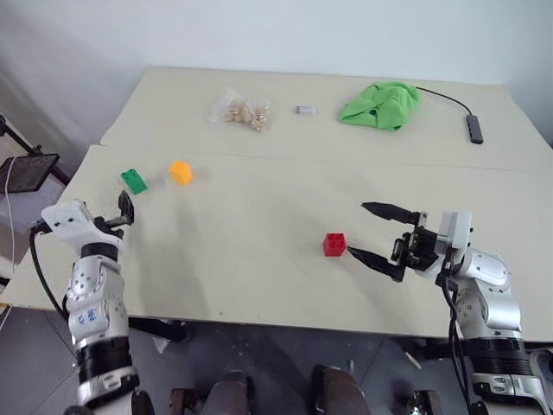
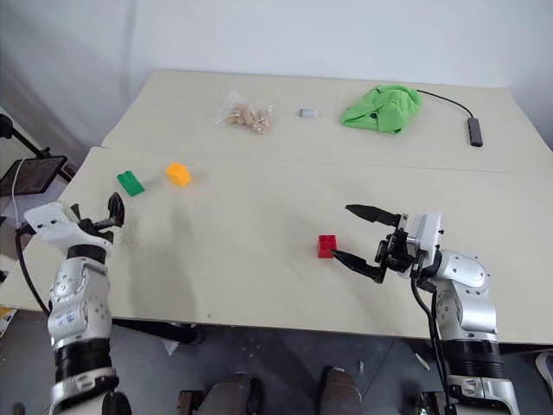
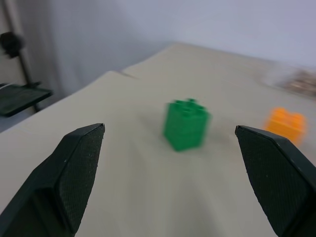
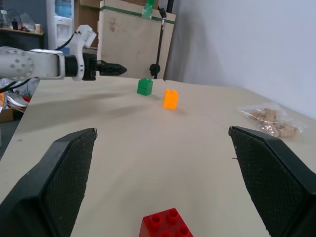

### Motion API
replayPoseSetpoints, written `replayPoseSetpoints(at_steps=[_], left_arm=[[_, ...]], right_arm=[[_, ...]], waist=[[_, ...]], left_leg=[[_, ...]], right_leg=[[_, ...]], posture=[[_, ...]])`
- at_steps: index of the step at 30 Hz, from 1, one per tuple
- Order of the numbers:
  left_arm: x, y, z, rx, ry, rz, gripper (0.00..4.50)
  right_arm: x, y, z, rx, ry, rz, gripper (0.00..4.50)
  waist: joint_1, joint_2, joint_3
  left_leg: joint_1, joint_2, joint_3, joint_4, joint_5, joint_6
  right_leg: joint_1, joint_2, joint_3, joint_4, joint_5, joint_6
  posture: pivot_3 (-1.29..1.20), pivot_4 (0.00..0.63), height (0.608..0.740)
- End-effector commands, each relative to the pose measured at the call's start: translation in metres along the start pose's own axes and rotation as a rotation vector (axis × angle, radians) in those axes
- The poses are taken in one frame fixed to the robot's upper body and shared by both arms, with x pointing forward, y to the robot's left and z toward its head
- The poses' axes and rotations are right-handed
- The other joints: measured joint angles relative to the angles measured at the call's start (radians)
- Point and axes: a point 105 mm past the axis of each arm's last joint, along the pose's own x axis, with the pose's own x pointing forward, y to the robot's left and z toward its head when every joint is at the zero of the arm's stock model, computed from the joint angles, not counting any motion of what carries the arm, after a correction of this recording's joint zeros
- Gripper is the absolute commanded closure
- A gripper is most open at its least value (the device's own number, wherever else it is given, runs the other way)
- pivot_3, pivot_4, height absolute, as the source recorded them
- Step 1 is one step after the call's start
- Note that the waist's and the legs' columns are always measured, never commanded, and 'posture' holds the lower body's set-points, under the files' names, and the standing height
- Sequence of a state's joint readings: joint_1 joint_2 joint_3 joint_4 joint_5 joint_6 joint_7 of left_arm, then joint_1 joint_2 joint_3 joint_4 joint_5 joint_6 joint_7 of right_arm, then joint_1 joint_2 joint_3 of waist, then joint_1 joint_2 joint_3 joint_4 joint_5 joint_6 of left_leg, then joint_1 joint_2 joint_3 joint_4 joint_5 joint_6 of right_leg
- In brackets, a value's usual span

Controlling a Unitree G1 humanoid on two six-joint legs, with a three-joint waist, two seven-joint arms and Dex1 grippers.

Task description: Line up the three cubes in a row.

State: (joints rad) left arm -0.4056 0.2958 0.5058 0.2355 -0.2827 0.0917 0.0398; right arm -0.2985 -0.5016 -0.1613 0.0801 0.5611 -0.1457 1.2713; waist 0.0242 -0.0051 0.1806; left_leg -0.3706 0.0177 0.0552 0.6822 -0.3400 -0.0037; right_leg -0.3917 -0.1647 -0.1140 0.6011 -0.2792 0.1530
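The red cube [image 1: 334,245] sits on the near table [image 1: 259,277], right of middle. My right gripper [image 1: 356,229] is open just to its right, fingers pointing left at it with nothing between them. The cube lies low between the fingers in the right wrist view [image 4: 167,224]. The green cube [image 1: 133,180] and the orange-yellow cube [image 1: 181,171] stand side by side at the far left. My left gripper [image 1: 126,208] is open, a short way in front of the green cube [image 3: 186,124], holding nothing.
On the far table lie a clear bag of small wooden pieces [image 1: 240,111], a small grey block [image 1: 305,110], a green cloth [image 1: 380,105] and a black adapter on a cable [image 1: 474,128]. A seam runs between the two tables. A black stand [image 1: 26,171] is off the left edge.
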Motion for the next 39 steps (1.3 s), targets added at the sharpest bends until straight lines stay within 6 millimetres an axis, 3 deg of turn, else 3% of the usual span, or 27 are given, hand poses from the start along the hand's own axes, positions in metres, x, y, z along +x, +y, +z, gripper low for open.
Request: replayPoseSetpoints(at_steps=[1,5,10,16,19,27,30,34,39], left_arm=[[0.02,-0.016,0.003,0.008,-0.019,-0.004,0.0],[0.04,-0.032,0.001,0.035,-0.014,0.025,0.0],[0.05,-0.039,-0.002,0.039,-0.015,0.093,0.0],[0.054,-0.032,-0.007,0.045,0.01,0.138,0.0],[0.055,-0.032,-0.01,0.044,0.016,0.133,0.59],[0.056,-0.028,-0.013,0.026,0.013,0.123,3.05],[0.048,-0.019,-0.008,0.012,-0.044,0.081,3.05],[0.027,-0.01,0.006,0.001,-0.147,-0.092,3.05],[-0.024,-0.047,0.037,-0.011,-0.191,-0.694,3.05]], right_arm=[[0.008,0.0,0.012,-0.025,-0.039,0.016,0.01],[0.012,0.006,0.013,0.009,-0.044,0.049,0.01],[0.015,0.009,0.013,0.021,-0.042,0.058,0.01],[0.012,0.01,0.012,0.026,-0.03,0.044,0.01],[0.01,0.011,0.011,0.027,-0.023,0.034,0.0],[0.01,0.015,0.01,0.032,-0.019,0.026,0.0],[0.008,0.017,0.009,0.031,-0.012,0.019,0.0],[0.002,0.017,0.009,0.024,0.003,-0.002,0.0],[-0.007,0.017,0.01,0.016,0.027,-0.027,0.0]], waist=[[0.004,-0.001,0.0],[0.001,-0.002,0.0],[-0.008,-0.002,0.0],[-0.003,-0.002,0.0],[-0.003,-0.002,0.0],[-0.002,-0.002,0.0],[-0.002,-0.002,0.0],[-0.017,-0.002,0.0],[-0.025,-0.002,0.0]], left_leg=[[0.0,0.0,0.0,0.0,0.0,0.0],[-0.001,0.0,0.0,0.0,0.0,0.0],[0.0,0.0,0.0,-0.001,0.0,0.0],[0.0,0.0,0.0,-0.001,0.0,0.0],[-0.001,0.0,0.0,-0.001,0.0,0.0],[-0.001,0.0,0.0,0.0,0.0,0.0],[-0.001,0.0,0.0,0.0,0.0,0.0],[0.0,0.0,0.0,-0.002,0.0,0.0],[-0.001,0.001,0.0,-0.001,0.0,0.0]], right_leg=[[0.0,0.0,0.0,0.0,0.0,0.0],[0.0,0.0,0.0,-0.001,0.0,0.001],[0.0,0.0,-0.001,-0.001,0.001,0.001],[0.0,0.0,-0.001,-0.001,0.001,0.001],[0.0,0.0,-0.001,-0.001,0.001,0.001],[0.0,0.0,-0.001,-0.001,0.001,0.001],[0.0,0.0,-0.001,-0.001,0.001,0.001],[-0.001,0.0,-0.001,-0.001,0.001,0.001],[-0.001,0.0,-0.001,0.0,0.001,0.001]], posture=[[0.0,0.15,0.74],[0.0,0.15,0.74],[0.0,0.15,0.74],[0.0,0.15,0.74],[0.0,0.15,0.74],[0.0,0.15,0.74],[0.0,0.15,0.74],[0.0,0.15,0.74],[0.0,0.15,0.74]])
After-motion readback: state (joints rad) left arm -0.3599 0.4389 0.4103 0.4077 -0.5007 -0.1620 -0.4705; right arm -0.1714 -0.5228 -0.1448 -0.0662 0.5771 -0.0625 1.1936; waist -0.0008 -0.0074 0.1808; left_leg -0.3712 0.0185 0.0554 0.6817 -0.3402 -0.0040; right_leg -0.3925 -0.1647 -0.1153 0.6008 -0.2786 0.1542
